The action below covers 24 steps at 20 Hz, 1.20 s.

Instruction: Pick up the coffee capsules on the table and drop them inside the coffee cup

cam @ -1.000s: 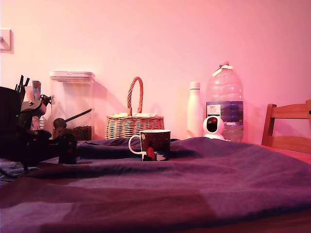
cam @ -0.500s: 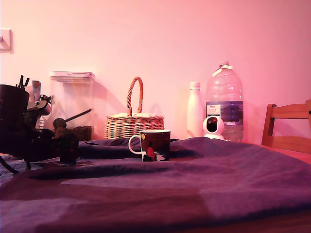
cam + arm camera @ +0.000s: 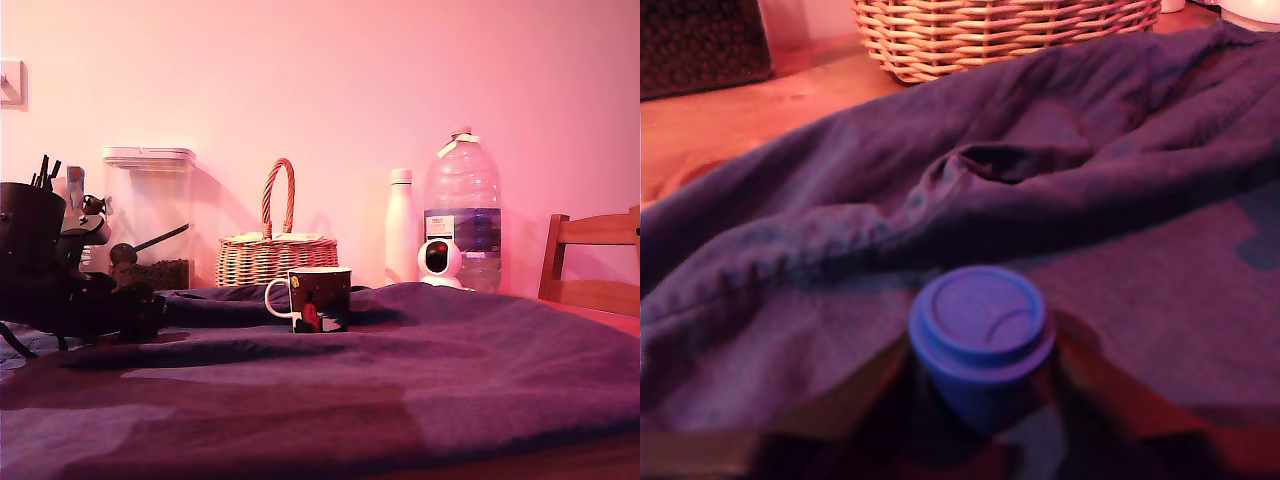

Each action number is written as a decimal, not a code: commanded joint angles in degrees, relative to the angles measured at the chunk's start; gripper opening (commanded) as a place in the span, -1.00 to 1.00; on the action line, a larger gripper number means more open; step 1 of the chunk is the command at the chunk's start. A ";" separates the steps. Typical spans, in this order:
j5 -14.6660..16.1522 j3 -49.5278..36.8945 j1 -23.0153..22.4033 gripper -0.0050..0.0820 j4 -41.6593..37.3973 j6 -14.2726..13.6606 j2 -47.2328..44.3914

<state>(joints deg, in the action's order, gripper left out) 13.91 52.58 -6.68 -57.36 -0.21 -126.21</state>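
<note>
Dim, with heavy pink-red cast throughout; soft shadows right of wall objects; blurred, dark foreground in wrist view.

We see a home, probably a dining corner: a table [image 3: 420, 400] with a wrinkled cloth stands against a plain wall, with a wicker basket [image 3: 277, 255], a food container [image 3: 148, 215], bottles and a wooden chair [image 3: 592, 265] at the right edge of the frame.
</note>
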 commanded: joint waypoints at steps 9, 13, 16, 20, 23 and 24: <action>6.38 0.37 0.24 -0.48 0.63 0.72 3.93; 10.16 0.37 0.07 -0.48 7.10 1.79 11.19; 11.19 0.37 -1.42 -0.48 12.92 2.19 17.11; 11.21 0.37 -5.22 -0.48 17.27 2.12 23.61; 11.19 0.37 -8.20 -0.48 20.09 2.10 26.23; 11.19 0.37 -9.03 -0.48 20.41 2.12 26.27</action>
<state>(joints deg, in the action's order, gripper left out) 25.06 53.15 -15.59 -37.21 1.56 -99.90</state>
